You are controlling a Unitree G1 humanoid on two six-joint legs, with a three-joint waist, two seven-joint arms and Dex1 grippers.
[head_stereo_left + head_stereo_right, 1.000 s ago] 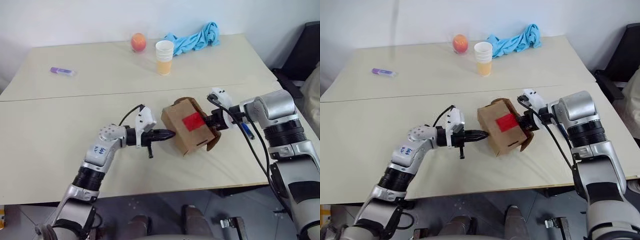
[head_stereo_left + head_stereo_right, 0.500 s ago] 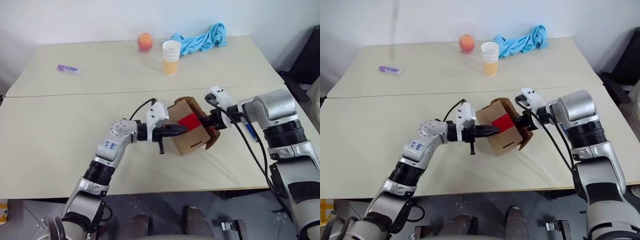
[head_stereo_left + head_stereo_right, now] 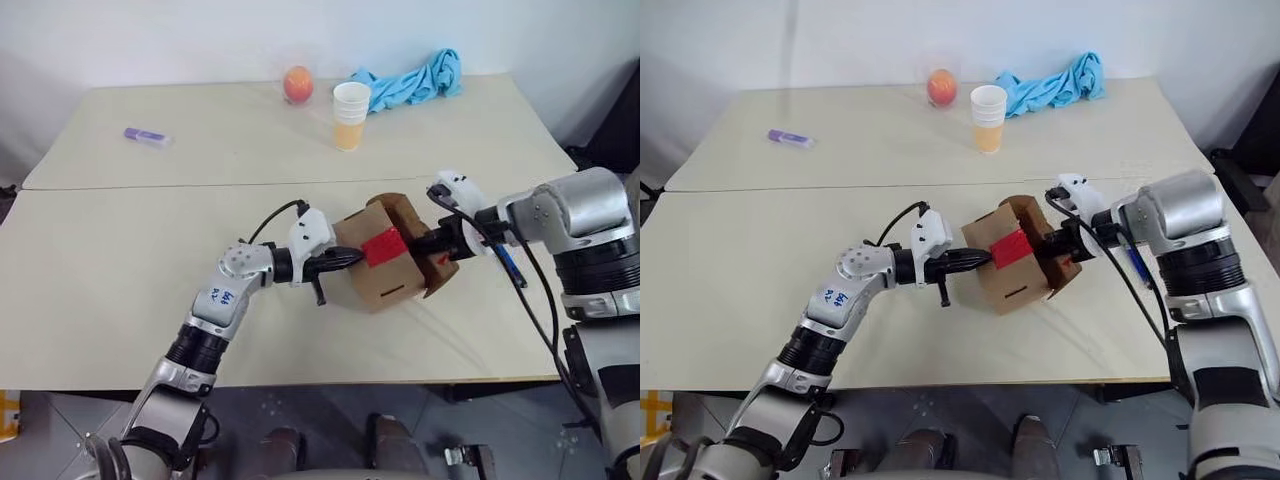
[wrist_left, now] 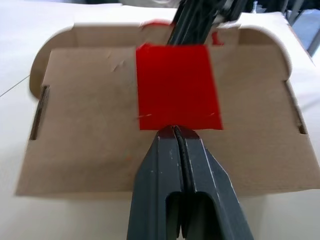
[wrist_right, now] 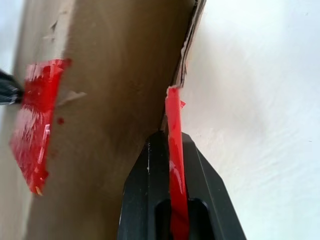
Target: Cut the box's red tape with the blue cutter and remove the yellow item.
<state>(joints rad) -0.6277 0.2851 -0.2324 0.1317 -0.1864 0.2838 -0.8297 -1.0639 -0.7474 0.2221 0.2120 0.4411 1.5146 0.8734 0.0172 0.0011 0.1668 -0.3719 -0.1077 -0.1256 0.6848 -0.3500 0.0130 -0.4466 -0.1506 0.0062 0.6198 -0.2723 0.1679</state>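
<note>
Compared with a second ago, the left gripper (image 3: 352, 257) has advanced from just short of the box (image 3: 392, 253) until its tip meets the carton's face at the near edge of the red tape (image 3: 381, 247); the carton itself has swung slightly and sits a little farther toward the right arm.

Findings: the left gripper's fingers are pressed together with nothing between them, merely bearing against the cardboard. The right gripper (image 5: 171, 145) is clenched on a strip of red tape (image 5: 173, 165) at the box's far flap, and appears to be pulling the flap open by it. The flap on that side stands partly open.

The blue cutter (image 3: 502, 262) lies on the table (image 3: 120, 260) just beyond the right gripper, in neither hand. The yellow item cannot be made out; presumably it is inside the carton.

Assessment: the tape looks parted along the flap edge, so the cutting stage seems done or nearly so. Outstanding: freeing the remaining tape, opening the flap fully, and extracting the yellow item. I judge the task roughly half complete.
</note>
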